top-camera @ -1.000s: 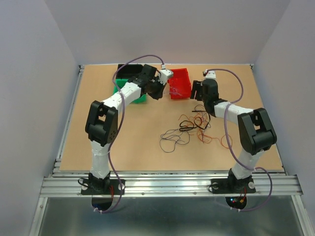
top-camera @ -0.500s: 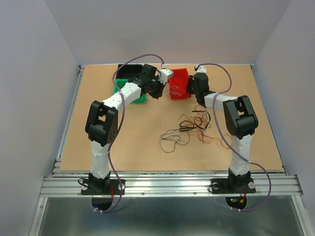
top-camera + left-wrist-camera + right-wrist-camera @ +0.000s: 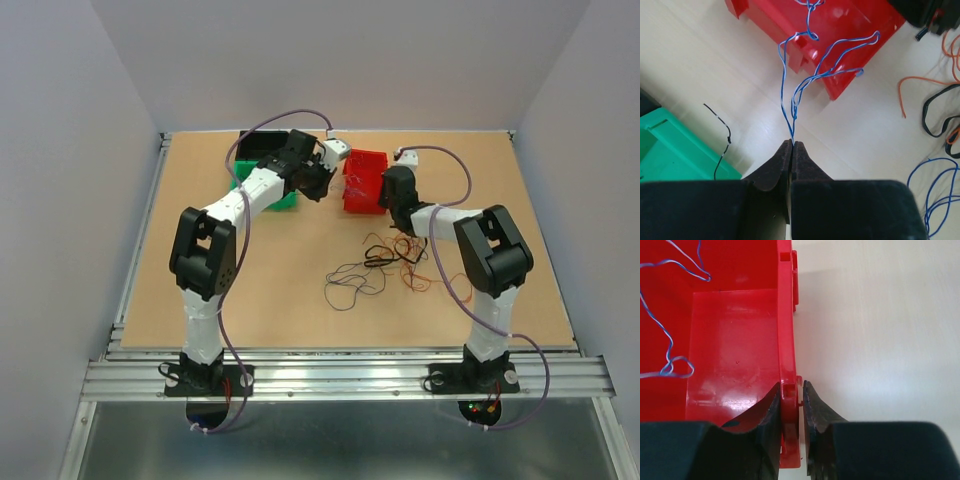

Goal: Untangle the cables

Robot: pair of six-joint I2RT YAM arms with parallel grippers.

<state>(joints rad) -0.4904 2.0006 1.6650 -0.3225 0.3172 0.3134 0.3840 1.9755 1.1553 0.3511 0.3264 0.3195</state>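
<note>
My left gripper is shut on a thin blue cable that rises in loops and drapes over the red bin. In the top view the left gripper hangs just left of the red bin. My right gripper straddles the red bin's right wall, one finger inside and one outside, pinching it. A tangle of orange, black and blue cables lies on the table in front of the bin.
A green bin and a black bin stand under the left arm at the back left. A short black wire lies by the green bin. Orange and black cables lie right of the red bin.
My right gripper has come down at the red bin and closed over its right wall. The bin has shifted slightly. The left arm has barely moved.
</note>
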